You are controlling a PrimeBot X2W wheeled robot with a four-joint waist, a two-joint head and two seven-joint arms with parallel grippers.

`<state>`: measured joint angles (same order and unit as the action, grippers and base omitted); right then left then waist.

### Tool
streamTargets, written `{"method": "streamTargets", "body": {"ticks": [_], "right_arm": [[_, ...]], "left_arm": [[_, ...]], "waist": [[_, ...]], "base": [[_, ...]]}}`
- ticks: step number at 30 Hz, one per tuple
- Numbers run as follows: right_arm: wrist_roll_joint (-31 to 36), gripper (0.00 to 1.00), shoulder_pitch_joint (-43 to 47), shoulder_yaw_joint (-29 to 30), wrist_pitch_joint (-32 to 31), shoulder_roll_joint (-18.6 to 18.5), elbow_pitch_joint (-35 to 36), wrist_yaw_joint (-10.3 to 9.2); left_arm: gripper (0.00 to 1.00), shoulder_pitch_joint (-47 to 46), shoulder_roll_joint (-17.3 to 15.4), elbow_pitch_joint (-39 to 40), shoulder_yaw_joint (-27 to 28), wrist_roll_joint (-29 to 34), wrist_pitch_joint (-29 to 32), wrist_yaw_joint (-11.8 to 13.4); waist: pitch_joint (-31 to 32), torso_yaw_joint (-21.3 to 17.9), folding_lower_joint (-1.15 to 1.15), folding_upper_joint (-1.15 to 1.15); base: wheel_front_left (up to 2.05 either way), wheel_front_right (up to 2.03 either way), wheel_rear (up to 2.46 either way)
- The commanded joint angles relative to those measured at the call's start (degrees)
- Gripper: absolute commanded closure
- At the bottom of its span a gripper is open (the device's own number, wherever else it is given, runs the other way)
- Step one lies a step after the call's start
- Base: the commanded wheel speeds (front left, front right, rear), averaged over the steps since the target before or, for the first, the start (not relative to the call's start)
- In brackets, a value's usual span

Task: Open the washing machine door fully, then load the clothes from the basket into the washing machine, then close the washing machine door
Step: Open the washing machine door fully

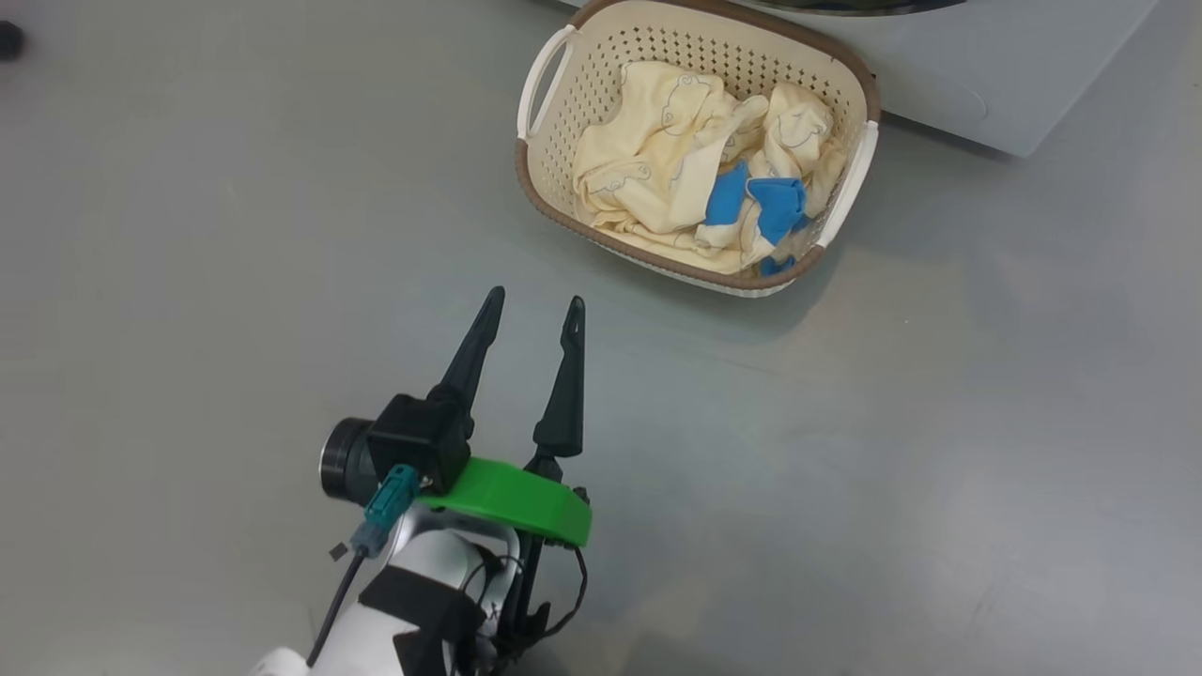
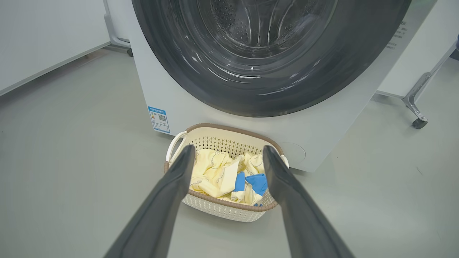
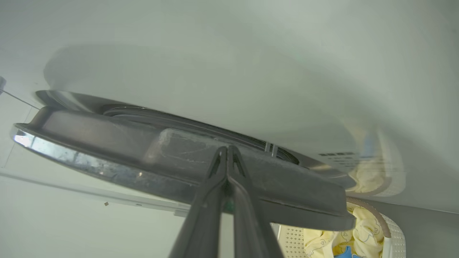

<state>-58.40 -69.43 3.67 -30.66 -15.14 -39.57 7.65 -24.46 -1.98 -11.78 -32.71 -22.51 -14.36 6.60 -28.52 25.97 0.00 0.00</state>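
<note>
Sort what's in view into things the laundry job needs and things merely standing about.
Job:
- washing machine
- washing machine door, with the shut right gripper at its edge
- basket
- clothes in it
- left gripper, open

Standing about:
- castor wheel of a metal frame
- white panel
- dark object on the floor

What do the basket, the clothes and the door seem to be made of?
The basket looks like rigid matte cream plastic: moulded rows of holes. The clothes are soft matte fabric, perhaps cotton: they fold and crease. The door has a glossy black rim, plastic or glass, showing reflections; its clear centre is probably glass.
</note>
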Motion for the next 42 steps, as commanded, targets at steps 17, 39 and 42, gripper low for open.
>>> {"method": "streamTargets", "body": {"ticks": [17, 39, 42], "right_arm": [[-1.57, 1.00, -7.96, -0.73, -1.99, 0.02, -8.09, -0.16], [-4.57, 1.00, -5.87, -3.07, -6.34, -0.14, -9.92, -0.16], [-5.25, 1.00, -5.05, -3.24, -6.79, 0.18, -9.92, -0.16]], "left_arm": [[0.00, -0.23, -0.89, 4.09, 1.40, -2.49, -0.63, 1.06], [0.00, 0.27, -0.89, 3.55, 1.55, -1.86, -0.63, 1.18], [0.00, 0.38, -0.89, 3.35, 1.67, -1.61, -0.63, 1.07]], "waist": [[-0.57, 3.24, 0.00, 0.00], [0.83, 2.84, 0.00, 0.00], [1.22, 2.57, 0.00, 0.00]], "base": [[0.00, 0.00, 0.00], [0.00, 0.00, 0.00], [0.00, 0.00, 0.00]]}}
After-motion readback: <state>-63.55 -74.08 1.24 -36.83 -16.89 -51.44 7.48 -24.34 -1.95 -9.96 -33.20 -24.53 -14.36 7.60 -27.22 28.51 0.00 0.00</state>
